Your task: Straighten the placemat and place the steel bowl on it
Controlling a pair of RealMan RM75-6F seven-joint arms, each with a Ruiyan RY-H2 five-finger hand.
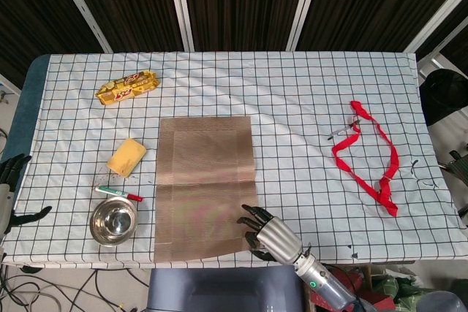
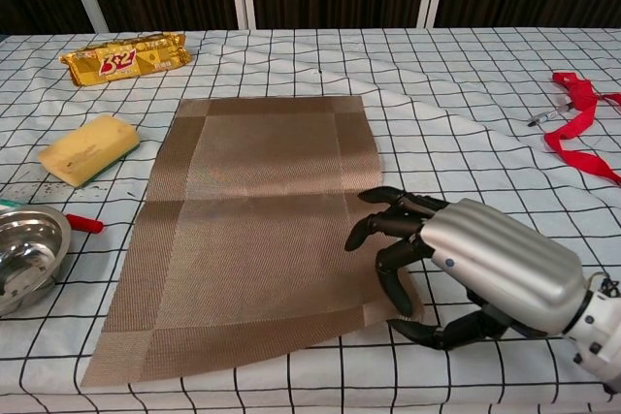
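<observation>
Fingertips (image 2: 393, 283) of the right hand (image 1: 269, 234) (image 2: 456, 273) pinch the near right corner of the brown woven placemat (image 1: 202, 186) (image 2: 254, 228), with the thumb curled under that corner, lifting it slightly. The mat lies askew, its near edge slanting across the checked tablecloth (image 1: 292, 107) (image 2: 456, 123).

Well to the left of this hand, past the mat's far side, sits one steel bowl (image 1: 113, 220) (image 2: 27, 257), off the mat. Just beyond the bowl lies one red-capped marker (image 1: 118, 193) (image 2: 78, 223), then one yellow sponge (image 1: 126, 156) (image 2: 88, 149), and farther back one yellow snack packet (image 1: 127, 86) (image 2: 124, 57).

Off to the right and farther back, one red ribbon (image 1: 371, 157) (image 2: 582, 123) loops beside a second small pen (image 1: 341, 134) (image 2: 545, 117).

At the table's left edge the left hand (image 1: 10, 196) hangs with fingers apart, holding nothing.
</observation>
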